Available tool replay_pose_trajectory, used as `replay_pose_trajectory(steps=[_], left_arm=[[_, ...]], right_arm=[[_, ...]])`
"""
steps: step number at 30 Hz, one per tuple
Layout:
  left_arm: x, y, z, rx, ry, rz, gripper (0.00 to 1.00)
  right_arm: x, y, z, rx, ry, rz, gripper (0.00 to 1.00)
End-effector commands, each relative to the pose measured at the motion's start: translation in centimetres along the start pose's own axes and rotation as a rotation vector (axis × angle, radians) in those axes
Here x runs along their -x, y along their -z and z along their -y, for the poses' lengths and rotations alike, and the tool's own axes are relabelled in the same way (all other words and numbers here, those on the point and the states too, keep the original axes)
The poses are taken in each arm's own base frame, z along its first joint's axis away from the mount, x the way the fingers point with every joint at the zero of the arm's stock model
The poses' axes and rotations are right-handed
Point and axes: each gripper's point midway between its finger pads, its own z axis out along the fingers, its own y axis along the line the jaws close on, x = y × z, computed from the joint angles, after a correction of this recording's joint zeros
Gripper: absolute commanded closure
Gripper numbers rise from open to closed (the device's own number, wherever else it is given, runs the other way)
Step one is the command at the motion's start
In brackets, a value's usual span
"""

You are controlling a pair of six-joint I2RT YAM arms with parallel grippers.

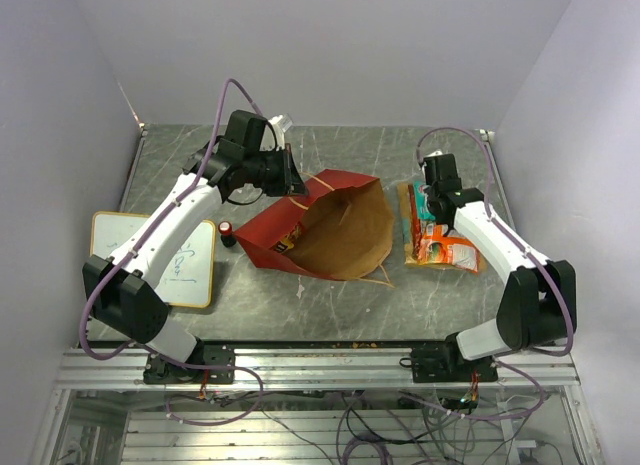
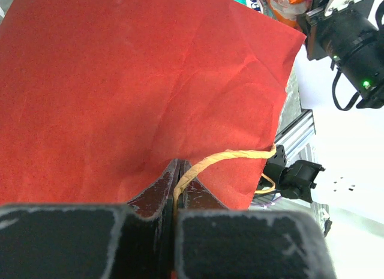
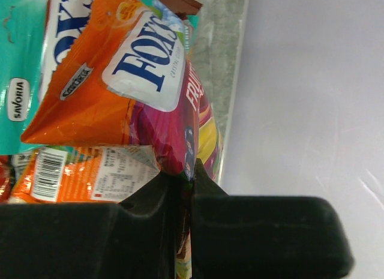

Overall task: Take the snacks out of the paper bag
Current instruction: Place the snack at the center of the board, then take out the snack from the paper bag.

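The paper bag (image 1: 335,225) lies on its side in the middle of the table, red outside, with its brown inside open toward the front. A bit of a glossy packet (image 1: 289,240) shows at its left inner edge. My left gripper (image 1: 293,175) is at the bag's far left corner. In the left wrist view it (image 2: 179,166) is shut on the bag's cord handle (image 2: 231,155) over the red paper (image 2: 138,81). Several snacks (image 1: 437,240) lie in a pile right of the bag. My right gripper (image 1: 431,198) (image 3: 186,171) is shut on the multicoloured packet (image 3: 171,126) above this pile.
A yellow-framed whiteboard (image 1: 165,257) lies at the left. A small red-and-black cylinder (image 1: 227,230) stands between it and the bag. A teal packet (image 3: 24,51) and an orange packet with a barcode (image 3: 78,177) lie under the held one. The right wall is close to the pile.
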Motion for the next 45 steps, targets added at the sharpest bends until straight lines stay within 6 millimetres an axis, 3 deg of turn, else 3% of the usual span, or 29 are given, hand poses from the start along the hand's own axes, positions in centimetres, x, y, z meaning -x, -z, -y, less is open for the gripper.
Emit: replay_pose_trajectory(steps=[1, 3, 5, 7, 12, 14, 18, 22, 25, 28, 30, 33, 36, 41, 45], left_arm=[[0.6, 0.9, 0.9, -0.029, -0.022, 0.02, 0.93], [0.5, 1.0, 1.0, -0.034, -0.022, 0.019, 0.93], [0.5, 1.0, 1.1, -0.042, -0.024, 0.02, 0.93], [0.5, 0.9, 1.3, -0.053, -0.025, 0.019, 0.93], [0.2, 0.5, 1.5, -0.083, -0.028, 0.005, 0.93], [0.2, 0.5, 1.6, -0.092, -0.032, 0.006, 0.93], [-0.2, 0.7, 1.5, -0.098, -0.052, 0.008, 0.93], [-1.0, 1.3, 1.3, -0.102, -0.087, 0.008, 0.93], [-1.7, 1.8, 1.5, -0.122, -0.095, 0.01, 0.93], [-2.4, 2.2, 2.4, -0.164, -0.107, 0.013, 0.93], [-3.1, 2.4, 3.2, -0.185, -0.12, 0.008, 0.93], [-4.1, 2.5, 4.8, -0.202, -0.142, 0.013, 0.93], [-3.5, 2.6, 4.6, -0.158, -0.113, 0.054, 0.93], [-1.6, 2.2, 5.3, -0.169, -0.084, 0.138, 0.93], [-0.8, 1.7, 6.2, -0.226, -0.059, 0.176, 0.93]], right_arm=[[0.0, -0.6, -2.7, 0.063, -0.117, 0.016, 1.0], [-0.3, -0.5, -4.1, 0.101, -0.124, 0.019, 1.0], [-1.0, -0.5, -6.0, 0.162, -0.116, 0.015, 0.94], [-1.5, -0.4, -7.4, 0.217, -0.123, 0.008, 0.78], [-1.7, -0.1, -9.7, 0.328, -0.148, 0.044, 0.51], [-1.5, 0.0, -10.2, 0.358, -0.155, 0.057, 0.46], [0.5, 1.6, -9.5, 0.397, -0.183, 0.132, 0.41], [3.7, 4.7, -6.4, 0.4, -0.188, 0.274, 0.33], [5.7, 7.5, -5.6, 0.456, -0.131, 0.431, 0.28], [7.5, 10.7, -5.7, 0.537, -0.066, 0.621, 0.27], [8.2, 14.3, -7.5, 0.668, 0.055, 0.823, 0.29], [7.6, 20.1, -10.1, 0.793, 0.237, 1.139, 0.32], [6.0, 23.7, -11.6, 0.823, 0.322, 1.348, 0.38], [3.5, 26.4, -14.3, 0.935, 0.429, 1.411, 0.51], [2.4, 27.5, -16.1, 0.969, 0.529, 1.426, 0.52]])
